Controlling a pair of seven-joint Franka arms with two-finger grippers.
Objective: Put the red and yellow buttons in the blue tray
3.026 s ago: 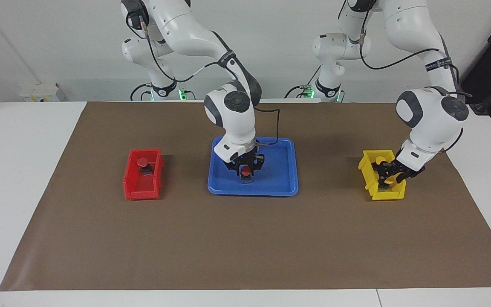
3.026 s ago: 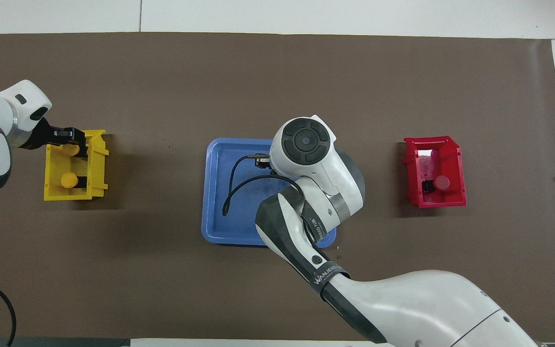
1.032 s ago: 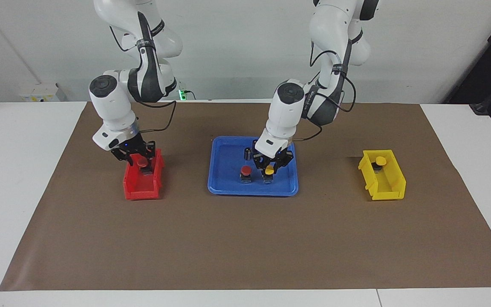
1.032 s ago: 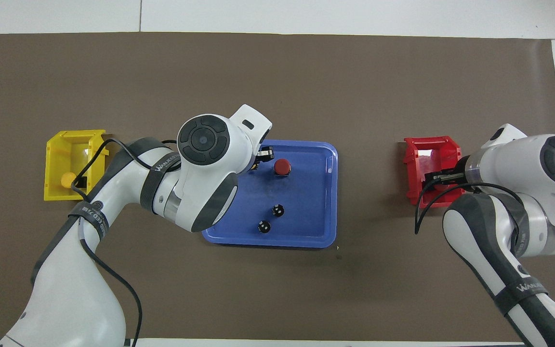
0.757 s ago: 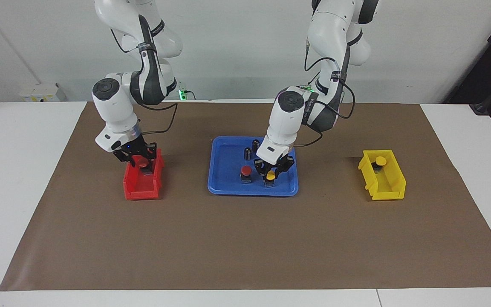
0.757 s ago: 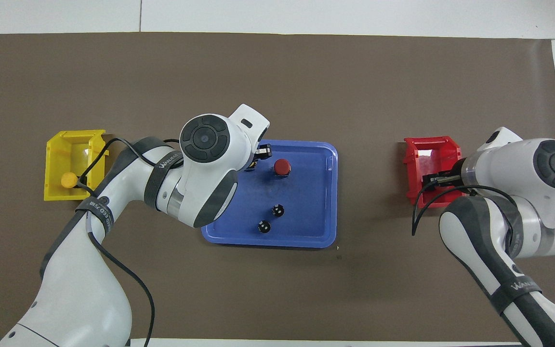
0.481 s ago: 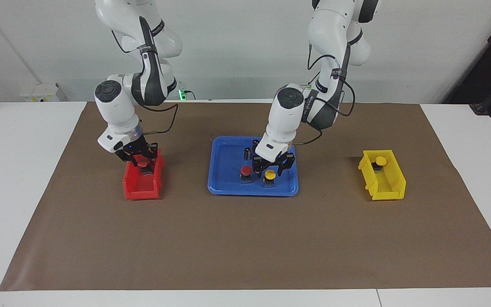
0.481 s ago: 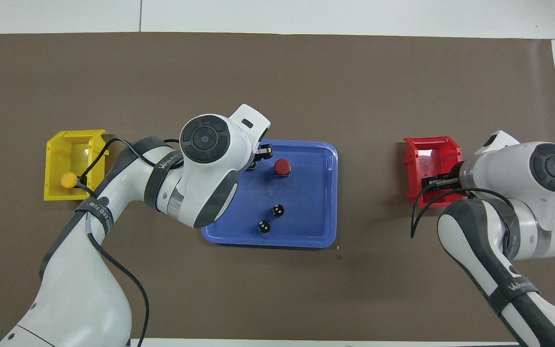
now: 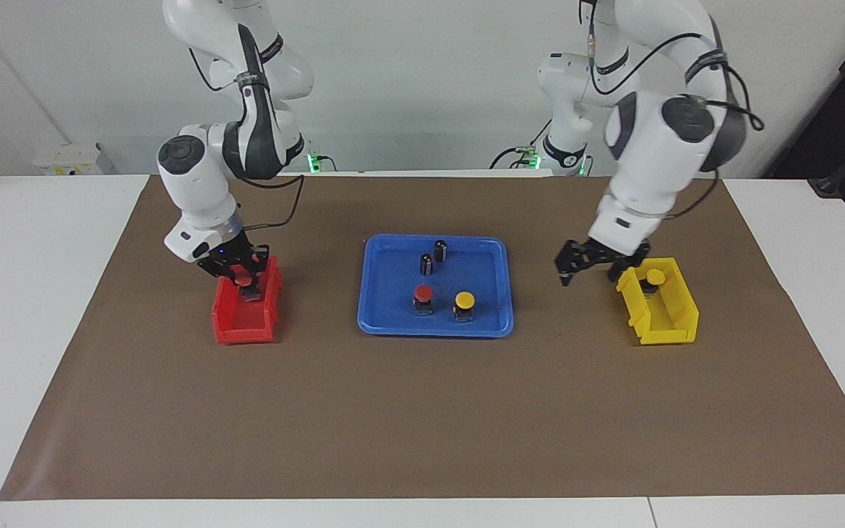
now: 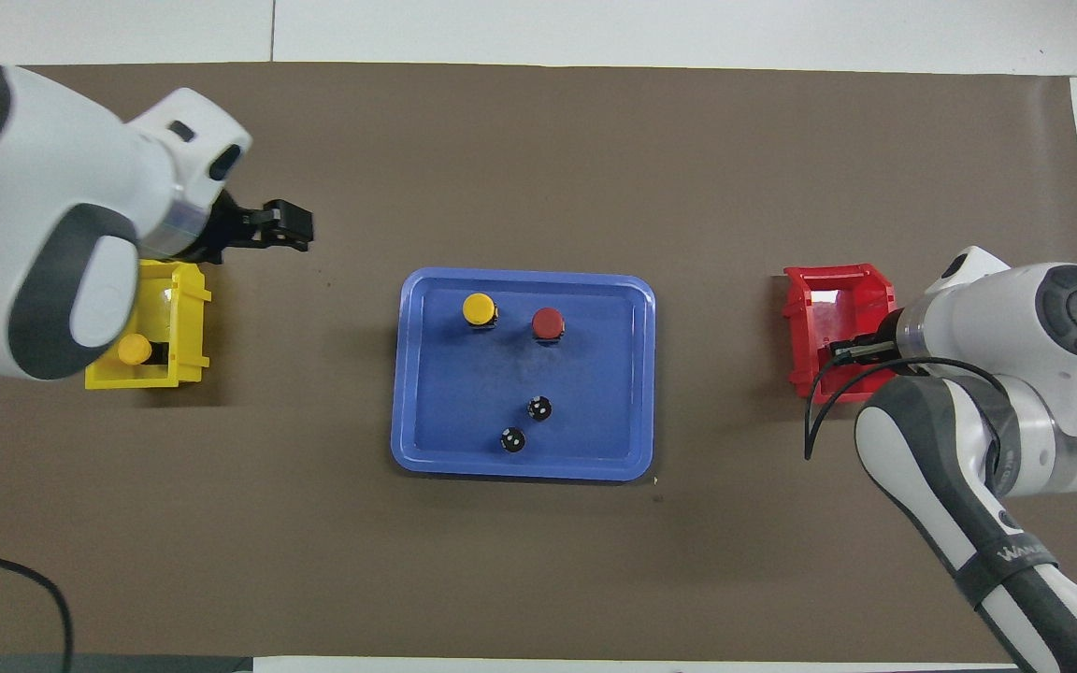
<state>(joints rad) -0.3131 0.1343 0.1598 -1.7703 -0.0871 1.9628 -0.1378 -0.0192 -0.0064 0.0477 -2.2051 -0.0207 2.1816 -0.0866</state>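
Observation:
The blue tray (image 9: pixel 382 323) (image 10: pixel 408 374) lies mid-table. In it stand one red button (image 9: pixel 422 293) (image 10: pixel 548 322) and one yellow button (image 9: pixel 464 300) (image 10: pixel 479 307), side by side. My left gripper (image 9: pixel 593 273) (image 10: pixel 295 226) is open and empty, up in the air over the mat between the tray and the yellow bin (image 9: pixel 675 323) (image 10: pixel 104 374). A second yellow button (image 9: pixel 655 276) (image 10: pixel 134 349) sits in that bin. My right gripper (image 9: pixel 240 277) (image 10: pixel 842 350) is down in the red bin (image 9: pixel 243 326) (image 10: pixel 838 290), shut on the second red button (image 9: pixel 244 280).
Two small dark capless cylinders (image 9: pixel 441 249) (image 9: pixel 426 262) stand in the tray's half nearer the robots; they also show in the overhead view (image 10: pixel 539 408) (image 10: pixel 512 439). A brown mat (image 9: pixel 422 418) covers the table.
My left gripper let go of the yellow button in the tray, rose and swung toward the yellow bin. My right gripper moved from the tray into the red bin and closed around the red button there.

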